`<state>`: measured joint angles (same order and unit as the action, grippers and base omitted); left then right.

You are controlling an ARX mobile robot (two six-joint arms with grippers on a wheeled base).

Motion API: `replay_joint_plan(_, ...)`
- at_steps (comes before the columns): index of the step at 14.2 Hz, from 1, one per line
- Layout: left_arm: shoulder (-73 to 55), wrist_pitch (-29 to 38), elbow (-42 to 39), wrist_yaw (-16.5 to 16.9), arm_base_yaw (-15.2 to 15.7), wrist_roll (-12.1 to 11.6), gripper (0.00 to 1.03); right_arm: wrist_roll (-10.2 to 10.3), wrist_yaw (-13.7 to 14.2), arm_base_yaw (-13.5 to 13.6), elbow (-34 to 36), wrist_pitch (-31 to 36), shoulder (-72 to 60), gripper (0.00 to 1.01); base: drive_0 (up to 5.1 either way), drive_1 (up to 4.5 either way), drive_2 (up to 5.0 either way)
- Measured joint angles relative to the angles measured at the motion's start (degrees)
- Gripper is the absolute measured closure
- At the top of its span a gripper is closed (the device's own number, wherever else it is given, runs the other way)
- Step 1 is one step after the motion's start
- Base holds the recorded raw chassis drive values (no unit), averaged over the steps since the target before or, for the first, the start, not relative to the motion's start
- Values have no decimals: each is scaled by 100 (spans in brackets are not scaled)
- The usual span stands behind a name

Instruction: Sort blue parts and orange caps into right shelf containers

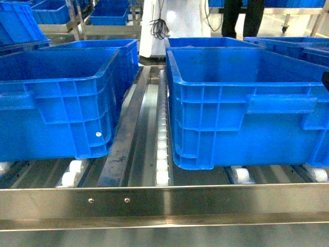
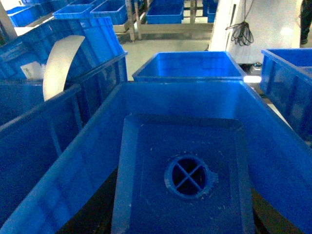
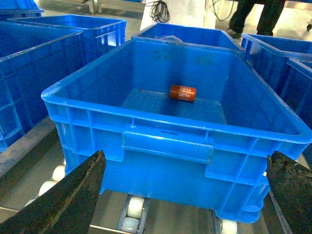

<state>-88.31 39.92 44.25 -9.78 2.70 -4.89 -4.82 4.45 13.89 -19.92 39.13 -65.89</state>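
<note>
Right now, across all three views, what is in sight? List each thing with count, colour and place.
Front crates: two, bright blue, side by side on the roller shelf, more blue crates behind.
Orange cap: one, orange with 4680 print, lying on its side on the floor of the right front crate.
Roller shelf: one, steel rails with white rollers, under the crates.
Person: one, dark trousers, standing far back.
Right gripper: one, black fingers spread wide, before the right crate.
Left gripper: one, black fingers around a blue part, at another crate.

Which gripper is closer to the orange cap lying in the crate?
Right. The right gripper is open just outside the front wall of the crate holding the orange cap. The left gripper has a blue part between its fingers; its camera overlooks another crate.
</note>
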Motion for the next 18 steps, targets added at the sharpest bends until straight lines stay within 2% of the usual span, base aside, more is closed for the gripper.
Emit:
replay_joint_plan(1, -702, -116, 844, -20, 55, -114, 49, 0, 0, 0, 0, 0, 0, 3, 0, 0, 0)
replay_joint_plan(2, -1038, -133, 1296, 2, 61, -262, 37, 0, 0, 0, 0, 2, 0, 3, 0, 0, 0)
replay_joint_plan(3, -796, 57, 925, 111, 4, -264, 24, 0, 0, 0, 0, -2, -2, 3, 0, 0, 0)
replay_joint_plan(4, -234, 448, 330, 223, -70, -98, 11, -2, 0, 0, 0, -2, 0, 3, 0, 0, 0)
replay_joint_plan(5, 590, 940, -356, 118, -188, 170, 3, -2, 0, 0, 0, 0, 0, 3, 0, 0, 0)
replay_joint_plan(6, 1211, 800, -894, 225, -232, 326, 10, 4, 13, 0, 2, 20, -2, 3, 0, 0, 0)
replay_joint_plan(7, 1550, 516, -1370, 800, -243, 380, 24, 195, 632, 28, 216, 857, -55, 16, 0, 0, 0)
replay_joint_plan(8, 1582, 518, -1873, 951, -258, 433, 38, 310, 730, -120, 551, 968, 249, 30, 0, 0, 0)
replay_joint_plan(9, 1836, 595, -2295, 970, -273, 448, 53, 378, 678, -334, 846, 876, 570, 45, 0, 0, 0)
replay_joint_plan(12, 2723, 682, -3047, 966, -271, 452, 97, 398, 293, -664, 1311, 496, 1458, 89, 0, 0, 0)
replay_joint_plan(13, 2898, 612, -3257, 968, -271, 468, 101, 389, 225, -765, 1416, 321, 1705, 100, 0, 0, 0)
replay_joint_plan(14, 3246, 538, -3445, 966, -271, 470, 101, 417, 116, -852, 1543, 103, 2048, 99, 0, 0, 0)
replay_joint_plan(15, 3550, 437, -3574, 968, -271, 470, 101, 422, -203, -1047, 1628, -107, 2352, 99, 0, 0, 0)
replay_joint_plan(16, 3807, 282, -3735, 966, -271, 470, 101, 426, -382, -1394, 1821, 192, 2393, 99, 0, 0, 0)
replay_joint_plan(18, 4378, -63, -3963, 964, -271, 470, 101, 439, -450, -1390, 1926, -409, 2999, 99, 0, 0, 0)
